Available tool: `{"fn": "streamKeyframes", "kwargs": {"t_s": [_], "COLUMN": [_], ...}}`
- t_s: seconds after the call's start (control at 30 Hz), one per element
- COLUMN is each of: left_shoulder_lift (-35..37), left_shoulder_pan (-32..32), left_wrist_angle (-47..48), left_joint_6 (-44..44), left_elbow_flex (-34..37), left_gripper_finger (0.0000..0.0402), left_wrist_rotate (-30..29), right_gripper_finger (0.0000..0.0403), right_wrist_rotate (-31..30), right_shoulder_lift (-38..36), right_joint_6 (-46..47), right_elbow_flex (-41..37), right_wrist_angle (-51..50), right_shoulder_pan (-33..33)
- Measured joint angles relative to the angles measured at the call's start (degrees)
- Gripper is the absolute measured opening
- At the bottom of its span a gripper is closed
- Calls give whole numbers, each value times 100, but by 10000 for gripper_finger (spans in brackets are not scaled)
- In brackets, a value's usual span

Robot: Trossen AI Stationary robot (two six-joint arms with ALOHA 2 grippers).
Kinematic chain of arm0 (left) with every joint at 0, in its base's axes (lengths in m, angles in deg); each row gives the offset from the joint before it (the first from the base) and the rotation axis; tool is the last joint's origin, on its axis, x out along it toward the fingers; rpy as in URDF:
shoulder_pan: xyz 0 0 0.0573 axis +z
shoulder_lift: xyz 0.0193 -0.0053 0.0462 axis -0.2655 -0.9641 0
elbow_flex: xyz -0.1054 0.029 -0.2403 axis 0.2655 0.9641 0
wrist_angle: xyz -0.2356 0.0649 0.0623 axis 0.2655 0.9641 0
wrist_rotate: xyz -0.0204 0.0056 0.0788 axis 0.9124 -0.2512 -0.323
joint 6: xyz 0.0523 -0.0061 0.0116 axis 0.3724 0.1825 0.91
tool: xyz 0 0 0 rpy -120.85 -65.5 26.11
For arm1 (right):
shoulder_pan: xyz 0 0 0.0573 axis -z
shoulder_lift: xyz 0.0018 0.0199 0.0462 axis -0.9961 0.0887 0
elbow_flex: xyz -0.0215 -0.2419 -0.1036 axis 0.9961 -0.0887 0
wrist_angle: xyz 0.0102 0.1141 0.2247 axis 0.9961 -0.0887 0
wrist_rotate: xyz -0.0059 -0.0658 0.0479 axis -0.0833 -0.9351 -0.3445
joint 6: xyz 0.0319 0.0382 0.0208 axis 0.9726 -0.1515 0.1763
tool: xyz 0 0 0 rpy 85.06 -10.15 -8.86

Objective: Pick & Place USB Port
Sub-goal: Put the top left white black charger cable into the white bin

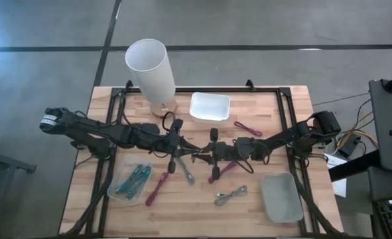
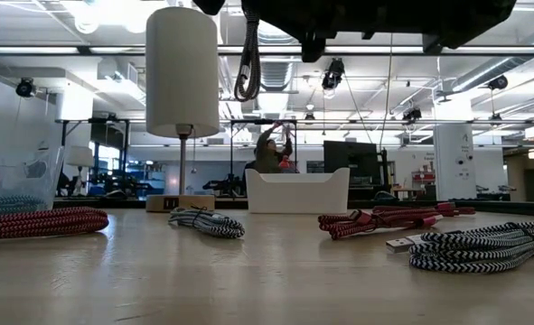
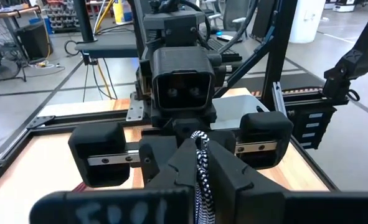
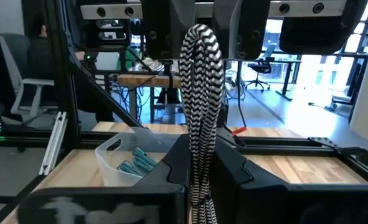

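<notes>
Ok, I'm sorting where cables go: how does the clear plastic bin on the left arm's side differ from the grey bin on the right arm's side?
The clear plastic bin is see-through; the grey bin is opaque. The clear bin holds teal braided cables; the grey bin shows nothing inside. The clear bin sits diagonally; the grey one lies nearly square to the wooden table. Both are shallow rectangular containers.

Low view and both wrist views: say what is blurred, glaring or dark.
Low view: ceiling lights flare white behind the lamp shade; the arms overhead are black silhouettes; the nearest table is soft. Left wrist view: its own fingers blur around the striped cable. Right wrist view: bright windows, foreground fingers dark and blurred.
</notes>
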Motion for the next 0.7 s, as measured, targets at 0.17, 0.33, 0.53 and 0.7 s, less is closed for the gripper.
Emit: {"fn": "streamKeyframes", "kwargs": {"t_s": [0.17,0.33,0.53,0.7], "left_shoulder_lift": [0,0,0,0], "left_shoulder_pan": [0,-1,-2,-4], "left_wrist_angle": [179,605,1041,1475], "left_joint_6": [-110,-118,-171,-321], "left_elbow_flex": [0,-2,-2,-2], "left_gripper_finger": [39,67,92,99], "left_wrist_rotate": [1,-226,-360,-467], "right_gripper_finger": [27,27,27,27], "right_wrist_rotate": [-8,-340,-490,-593], "right_shoulder_lift": [0,0,0,-15], "right_joint_6": [69,275,909,1112], "right_elbow_flex": [-9,-13,-17,-17], "right_wrist_angle": [-133,-492,-1373,-1760], "right_shoulder_pan": [0,-2,-20,-52]}}
